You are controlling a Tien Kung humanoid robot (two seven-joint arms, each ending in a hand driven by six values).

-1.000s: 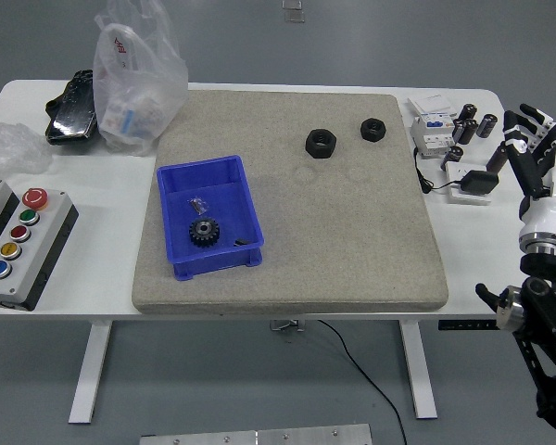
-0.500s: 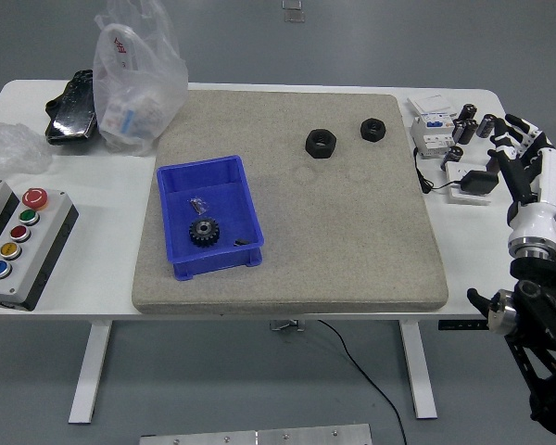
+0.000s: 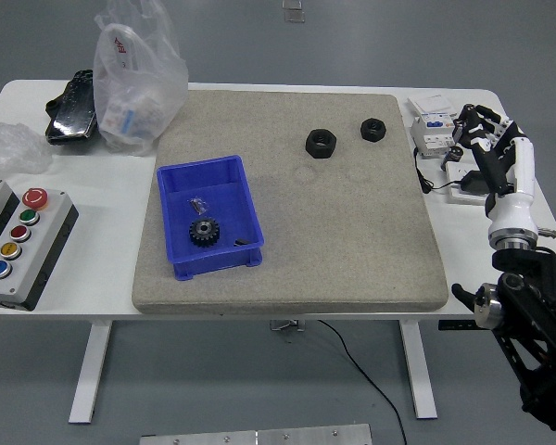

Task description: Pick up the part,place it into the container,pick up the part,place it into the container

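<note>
The grey mat (image 3: 287, 195) covers most of the table (image 3: 463, 269), and everything is best placed against it. On its left part sits the blue bin (image 3: 209, 215), open side up; it already holds a black gear (image 3: 203, 232) and a small metal piece (image 3: 197, 201), so it reads as the container meant to collect parts. Two black nuts remain out on the mat's far right area: the larger nut (image 3: 321, 143) lies nearer the middle, and the smaller nut (image 3: 373, 129) lies just beyond it towards the mat's far right corner. Both lie flat and apart from each other, which leaves room to close fingers around either one. The right hand (image 3: 494, 153) hangs off the mat's right edge, above the clutter of electrical bits (image 3: 437, 130) there. Its fingers are loosely spread and hold nothing, a posture that suits an approach rather than a carry. Judging by that, the step in hand is reaching for a nut, probably the smaller, since it lies closer to the hand. The left arm is not visible. Off the mat's left side stand a button box (image 3: 17, 243) and a plastic bag (image 3: 134, 79), clear of the work.
</note>
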